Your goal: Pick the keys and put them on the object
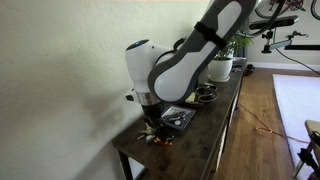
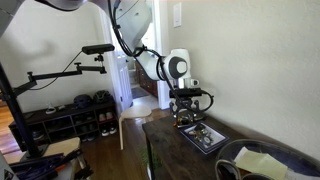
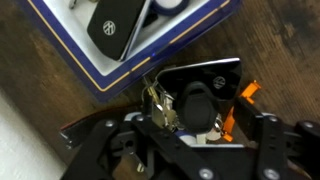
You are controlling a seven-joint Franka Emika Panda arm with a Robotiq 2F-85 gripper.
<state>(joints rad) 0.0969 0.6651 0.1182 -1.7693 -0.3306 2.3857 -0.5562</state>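
One loose pinch may be enough for the small cluster of dark, silvery metal keys [image 3: 188, 100], lying between the spread, empty jaws of the gripper [image 3: 185, 128], to be dropped short of the flat, blue-edged rectangular object [image 3: 120, 45] just ahead of the claw. The white arm [image 1: 190, 55] is bent steeply down, wrist vertical, near the tabletop [image 3: 275, 40].
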